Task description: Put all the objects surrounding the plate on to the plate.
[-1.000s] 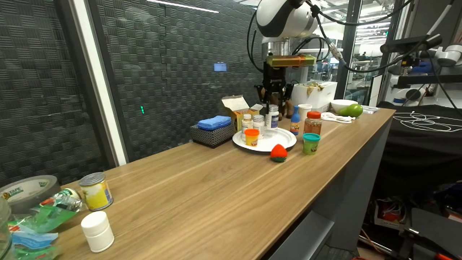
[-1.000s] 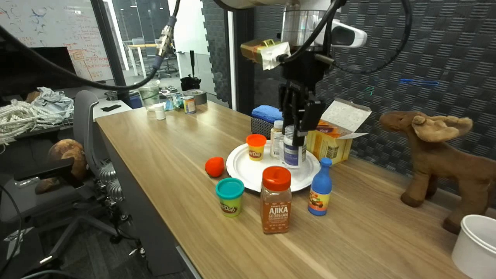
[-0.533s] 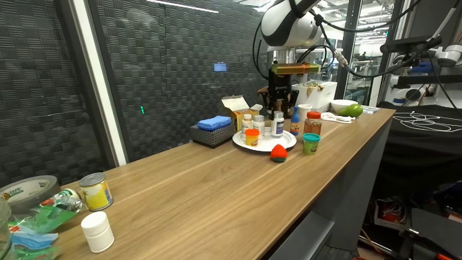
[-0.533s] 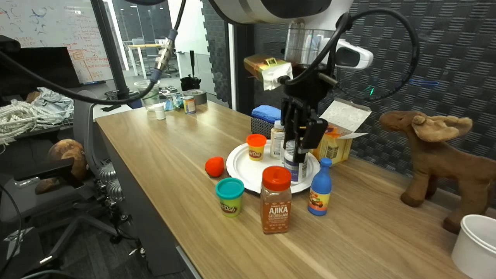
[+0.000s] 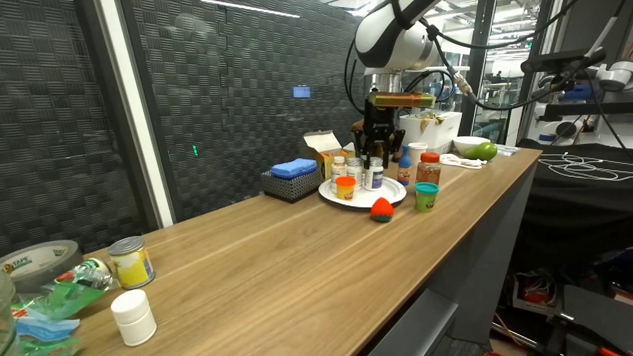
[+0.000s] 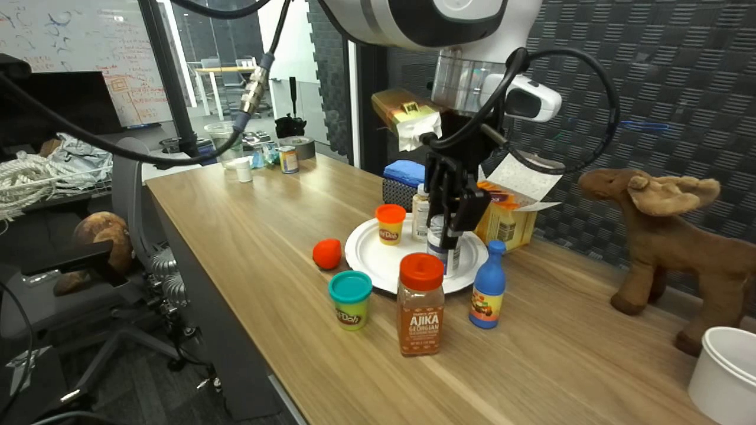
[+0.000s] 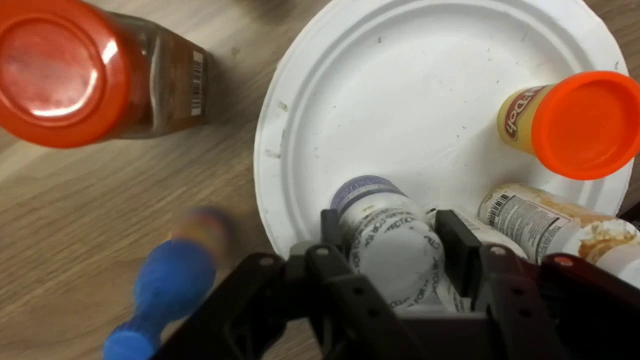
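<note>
In an exterior view, the end effector is closed around the purple-labelled bottle, roughly upright over the right, far part of the plate; a white bottle stands just left of it; in an exterior view, spice jar, green tub, blue bottle and strawberry-shaped piece surround the plate on the tabletop; whether the held base touches down is unclear; in the wrist view, the fingers flank the bottle, the right one crowding its white neighbour; settling the base flat, parting them only slightly and rising straight seems wisest.
</note>
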